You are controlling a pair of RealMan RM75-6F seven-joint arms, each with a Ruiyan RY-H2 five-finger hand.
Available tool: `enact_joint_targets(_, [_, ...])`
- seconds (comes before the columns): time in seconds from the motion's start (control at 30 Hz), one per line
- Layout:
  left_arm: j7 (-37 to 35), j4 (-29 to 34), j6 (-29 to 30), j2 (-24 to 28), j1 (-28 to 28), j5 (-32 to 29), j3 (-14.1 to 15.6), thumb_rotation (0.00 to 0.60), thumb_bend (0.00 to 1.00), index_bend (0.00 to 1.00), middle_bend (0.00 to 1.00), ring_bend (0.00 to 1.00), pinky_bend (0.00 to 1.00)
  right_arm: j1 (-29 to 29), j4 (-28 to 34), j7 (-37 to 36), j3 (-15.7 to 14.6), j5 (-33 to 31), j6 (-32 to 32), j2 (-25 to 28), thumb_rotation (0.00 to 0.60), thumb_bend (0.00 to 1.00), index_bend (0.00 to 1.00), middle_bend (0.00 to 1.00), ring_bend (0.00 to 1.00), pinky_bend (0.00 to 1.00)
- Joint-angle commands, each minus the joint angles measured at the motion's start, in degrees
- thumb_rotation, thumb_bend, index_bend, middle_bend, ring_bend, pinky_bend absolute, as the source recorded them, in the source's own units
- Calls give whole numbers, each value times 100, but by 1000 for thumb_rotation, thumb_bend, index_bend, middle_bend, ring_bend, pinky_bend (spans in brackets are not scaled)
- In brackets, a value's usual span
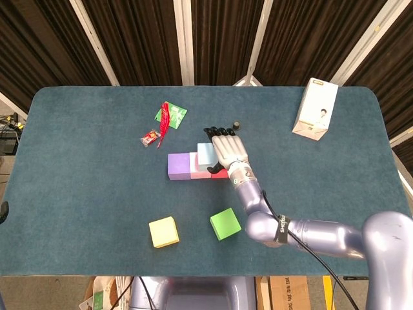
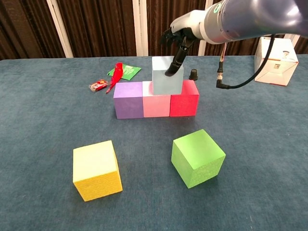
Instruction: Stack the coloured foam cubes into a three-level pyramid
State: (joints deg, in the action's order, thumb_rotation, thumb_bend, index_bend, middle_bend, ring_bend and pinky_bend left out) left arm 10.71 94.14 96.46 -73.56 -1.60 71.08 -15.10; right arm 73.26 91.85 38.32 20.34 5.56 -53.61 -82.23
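Six foam cubes show: a yellow foam cube [image 2: 96, 170] and a green foam cube [image 2: 198, 157] lie in front of the row of purple foam cube [image 2: 128, 99], pink foam cube [image 2: 157, 105] and red foam cube [image 2: 185, 98]; the pale blue foam cube [image 2: 167, 75] sits atop that row. The right hand [image 1: 229, 148] hangs over it, fingers [image 2: 176, 60] spread, one fingertip touching its front face, seen from both the chest and the head.

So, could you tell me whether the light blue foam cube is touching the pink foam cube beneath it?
Touching. The chest view shows the light blue foam cube resting on the pink foam cube, no gap at the seam, overhanging slightly toward the red foam cube.
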Motion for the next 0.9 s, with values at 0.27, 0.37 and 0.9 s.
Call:
enact_joint_targets(0.27, [-343,-19,-133,166,-1,265,133,600,364,72,0,0,0,-953,1942,-366,-208,863,-964,1582,600,247,0,15,0,0])
enact_joint_targets(0.37, [-586,26,-278,297,-2,407,242,600,364,71,0,0,0,-1737,2553,-875,-496,1793,-1495,2163,600,247,0,15,0,0])
enact_joint_targets(0.9, [-1083,449,-1083,955,-203,836,640,600,360,60,0,0,0,-4963,1696,-3061,-2350,5923,-3182,2631,600,247,0,15,0,0])
